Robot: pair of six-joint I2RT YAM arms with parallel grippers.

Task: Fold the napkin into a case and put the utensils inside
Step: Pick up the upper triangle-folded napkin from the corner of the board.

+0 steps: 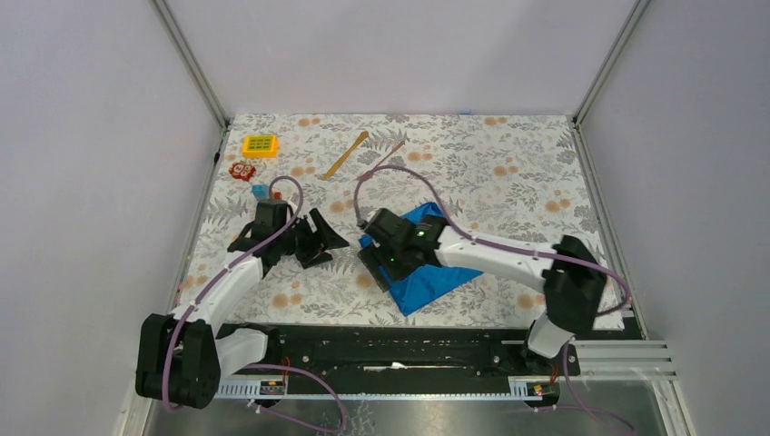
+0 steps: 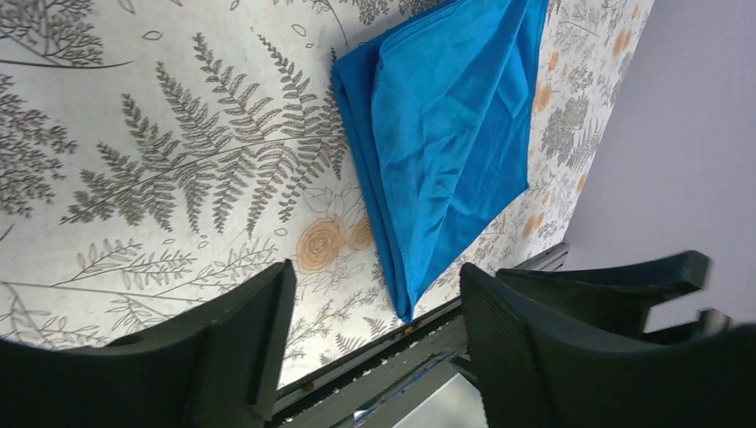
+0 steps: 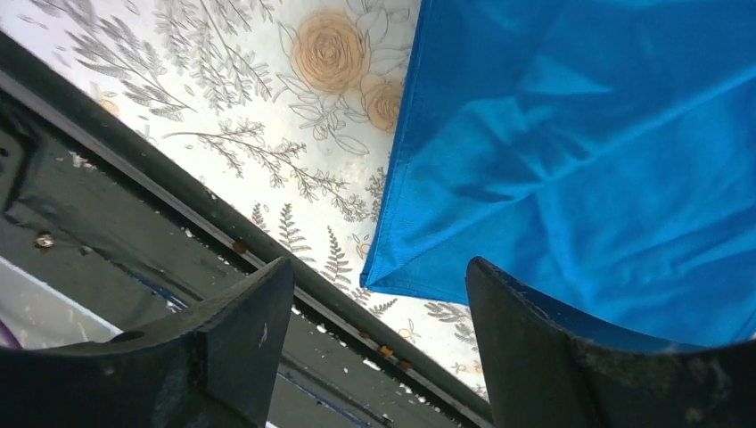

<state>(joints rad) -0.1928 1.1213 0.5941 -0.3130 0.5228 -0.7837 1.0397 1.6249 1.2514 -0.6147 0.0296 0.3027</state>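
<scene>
Napkin (image 1: 427, 282) first: where does it sit, and what is each claw doing? — mika

Big to small, then. The table (image 1: 490, 173) has a floral cover. The napkin lies on it around the middle, close to the front rail. It's folded into a few layers and turned at an angle, with one corner pointing at the rail. The right arm (image 1: 508, 259) reaches across from its base, and the right gripper (image 1: 377, 271) hangs over the napkin's left edge. — jo

So is it holding the cloth? — mika

Nope. The right wrist cam shows both fingers spread apart with nothing between them, just blue cloth and table below. The left gripper (image 1: 327, 245) is just left of the napkin, over bare table. Its claw is spread wide too and empty, and its cam looks across at the folded layers. — jo

And the utensils? — mika

They're at the far side, well apart from the napkin. There's a wide stick (image 1: 345, 155) and a thin stick (image 1: 390, 154), both slanted, near each other but not touching. Can't tell which one is the fork. Smaller stuff sits far left: a yellow toy (image 1: 260, 145), a red toy (image 1: 241, 171) just beside it, and a tiny blue-orange toy (image 1: 261, 192) by the left wrist. — jo
</scene>
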